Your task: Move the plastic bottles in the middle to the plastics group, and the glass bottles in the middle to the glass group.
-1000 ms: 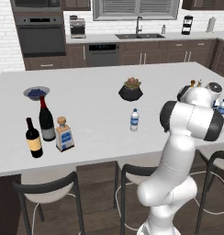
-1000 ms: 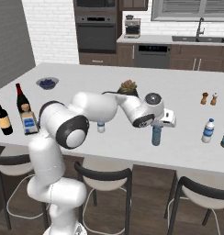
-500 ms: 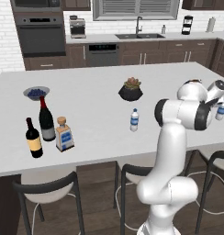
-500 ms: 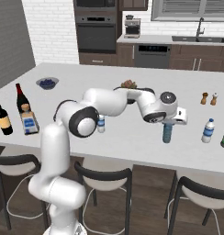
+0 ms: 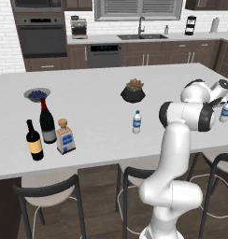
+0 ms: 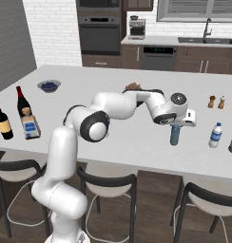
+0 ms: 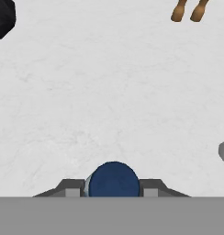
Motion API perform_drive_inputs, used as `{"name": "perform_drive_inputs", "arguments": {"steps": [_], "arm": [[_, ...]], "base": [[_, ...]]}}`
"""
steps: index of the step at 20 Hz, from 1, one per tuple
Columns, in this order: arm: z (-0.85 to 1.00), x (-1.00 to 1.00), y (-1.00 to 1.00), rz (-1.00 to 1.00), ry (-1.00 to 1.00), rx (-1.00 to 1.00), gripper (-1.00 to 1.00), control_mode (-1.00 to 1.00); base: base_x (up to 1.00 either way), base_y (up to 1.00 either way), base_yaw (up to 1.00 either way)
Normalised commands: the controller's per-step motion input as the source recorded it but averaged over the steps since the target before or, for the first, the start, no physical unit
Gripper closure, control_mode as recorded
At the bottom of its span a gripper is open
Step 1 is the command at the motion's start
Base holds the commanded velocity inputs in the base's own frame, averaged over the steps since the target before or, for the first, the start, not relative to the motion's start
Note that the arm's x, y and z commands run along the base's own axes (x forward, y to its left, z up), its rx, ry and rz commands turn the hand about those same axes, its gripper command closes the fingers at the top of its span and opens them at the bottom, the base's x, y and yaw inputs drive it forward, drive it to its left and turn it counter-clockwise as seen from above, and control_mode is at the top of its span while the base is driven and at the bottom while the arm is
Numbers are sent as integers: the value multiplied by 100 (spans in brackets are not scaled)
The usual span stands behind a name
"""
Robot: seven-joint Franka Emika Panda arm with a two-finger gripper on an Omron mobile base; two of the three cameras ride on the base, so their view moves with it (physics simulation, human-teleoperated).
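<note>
White countertop (image 6: 137,142) is stretching across a dark-cabinet kitchen, with bare open surface lying around the arm's reach. On its left side the glass group (image 5: 41,128), two tall dark wine bottles, is standing with the cork-stoppered square bottle (image 5: 65,137) just beside them. A clear water bottle (image 5: 137,122) is standing alone mid-counter, near a dark plant pot (image 5: 133,92). The gripper (image 6: 177,127) is closing narrowly on the teal bottle (image 6: 175,135), whose dark blue cap is showing between the fingertips in the hand view; its body is partly hidden under the hand. Toward the right, the lone clear bottle (image 6: 215,135) is standing near the front edge, well apart from two small shakers (image 6: 216,101). A dark item at the frame's right edge is cut off and hard to make out.
</note>
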Motion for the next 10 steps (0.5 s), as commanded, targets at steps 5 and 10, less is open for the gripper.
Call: {"name": "perform_drive_inputs", "arguments": {"steps": [5, 10], "arm": [[-3, 21, -1, 0, 0, -8, 100, -100], [0, 32, -19, 0, 0, -10, 100, -100]], "base": [[0, 0, 0], [0, 0, 0]]}}
